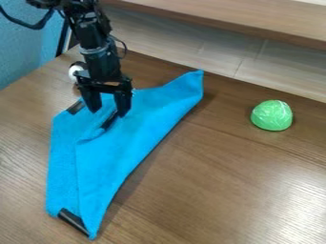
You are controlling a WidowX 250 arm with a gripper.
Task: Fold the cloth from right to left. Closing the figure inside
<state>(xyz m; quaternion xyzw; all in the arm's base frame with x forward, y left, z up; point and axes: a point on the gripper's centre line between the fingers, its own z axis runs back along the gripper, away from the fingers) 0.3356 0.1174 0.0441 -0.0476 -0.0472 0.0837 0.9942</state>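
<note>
The gripper (107,112) hangs over the upper left part of the blue cloth (127,143), its two fingers apart with blue fabric visible between them. The cloth lies in an uneven folded shape: one corner points to the upper right, another narrows toward the bottom, and a layer edge runs down its left part. A small dark strip (109,120) shows at a crease just below the fingertips. Black pieces sit at the cloth's upper left edge and at its bottom left edge. I cannot make out a figure inside the cloth.
A green rounded object (272,115) stands on the wooden table (223,176) at the right. Behind the gripper is a small white round item (75,71). A raised wooden ledge (242,24) runs along the back, with a blue wall at the upper left.
</note>
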